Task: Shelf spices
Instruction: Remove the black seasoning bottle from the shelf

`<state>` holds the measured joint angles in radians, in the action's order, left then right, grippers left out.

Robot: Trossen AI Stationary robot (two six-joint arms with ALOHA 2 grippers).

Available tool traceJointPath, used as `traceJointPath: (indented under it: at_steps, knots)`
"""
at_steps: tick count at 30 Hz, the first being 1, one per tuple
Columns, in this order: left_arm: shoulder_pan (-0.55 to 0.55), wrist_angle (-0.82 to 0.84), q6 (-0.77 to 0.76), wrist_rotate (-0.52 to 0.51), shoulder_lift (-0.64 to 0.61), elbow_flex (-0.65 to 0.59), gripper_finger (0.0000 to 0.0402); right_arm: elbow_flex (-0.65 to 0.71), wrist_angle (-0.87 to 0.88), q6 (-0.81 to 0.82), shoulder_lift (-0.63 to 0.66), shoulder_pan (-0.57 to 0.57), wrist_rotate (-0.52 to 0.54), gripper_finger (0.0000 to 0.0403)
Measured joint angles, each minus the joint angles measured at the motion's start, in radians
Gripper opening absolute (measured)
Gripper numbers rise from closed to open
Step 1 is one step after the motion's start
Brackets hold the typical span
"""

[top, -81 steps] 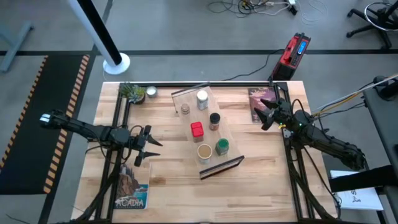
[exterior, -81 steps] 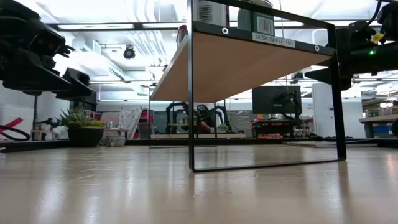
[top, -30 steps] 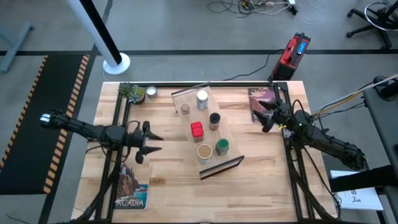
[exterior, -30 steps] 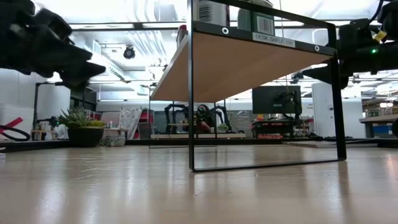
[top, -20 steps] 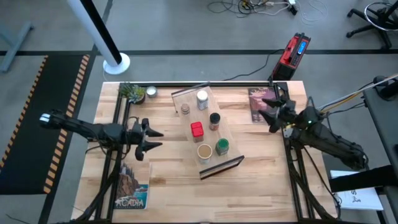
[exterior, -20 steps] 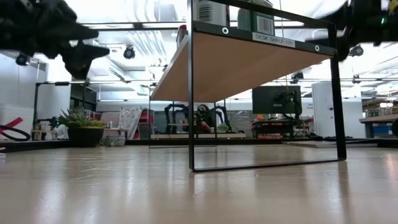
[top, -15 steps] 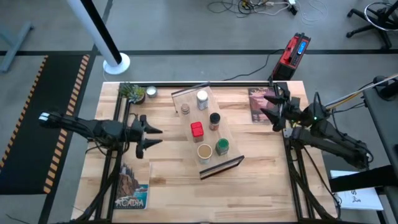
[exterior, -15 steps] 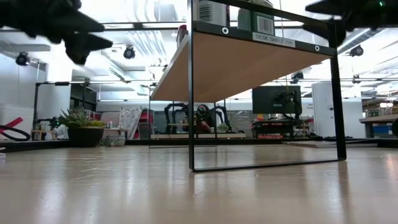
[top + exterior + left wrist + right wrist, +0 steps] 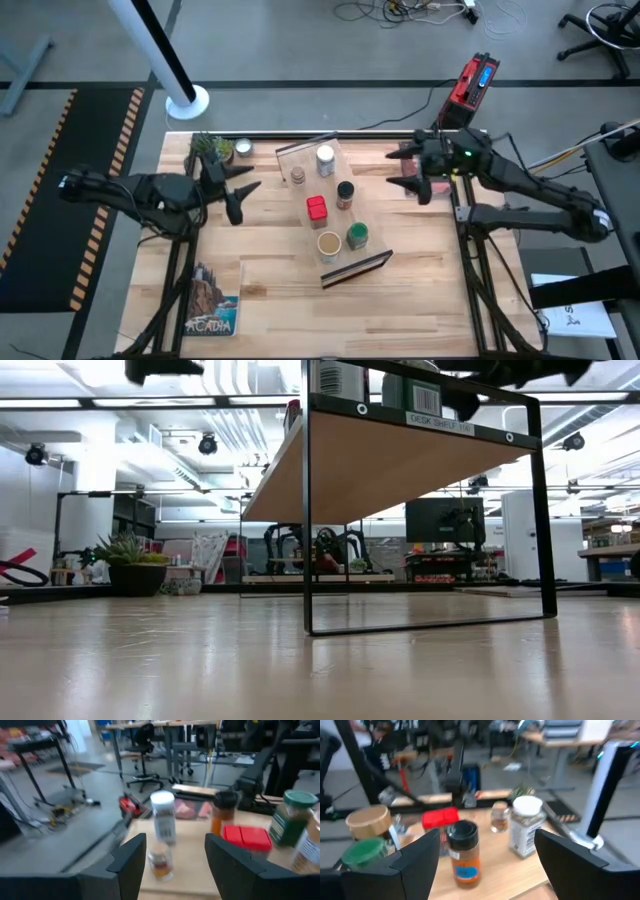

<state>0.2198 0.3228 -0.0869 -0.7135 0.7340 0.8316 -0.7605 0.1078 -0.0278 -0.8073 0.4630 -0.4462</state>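
The shelf (image 9: 335,215), a light-wood board on a black frame (image 9: 308,560), stands on the table's middle. Several spices stand upright on its top: white-capped (image 9: 325,158), small brown (image 9: 298,176), black-lidded (image 9: 345,192), red square tin (image 9: 317,208), green-lidded (image 9: 357,236) and tan-lidded (image 9: 329,243). My left gripper (image 9: 243,200) hovers open left of the shelf, facing the white-capped jar (image 9: 162,817). My right gripper (image 9: 398,172) hovers open right of the shelf, facing the black-lidded jar (image 9: 463,852). Neither touches anything.
A potted plant (image 9: 210,147) and a small silver dish (image 9: 242,149) sit at the far left corner. One picture book (image 9: 210,310) lies near left, another (image 9: 412,160) far right under my right arm. A red device (image 9: 472,80) sits beyond the table.
Both grippers have risen to the height of the shelf top and stayed open. My left gripper has gone toward the far edge and the shelf. My right gripper has swung toward the table's left, closer to the shelf. The shelf and spices have not moved.
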Motion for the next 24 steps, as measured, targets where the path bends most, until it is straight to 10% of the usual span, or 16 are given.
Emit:
traceJointPath:
  at_steps: [24]
  knots:
    - [-0.214, -0.033, 0.112, 0.151, 0.117, 0.075, 0.0192, -0.154, 0.095, -0.142, -0.296, -0.103, -0.009, 0.0341]
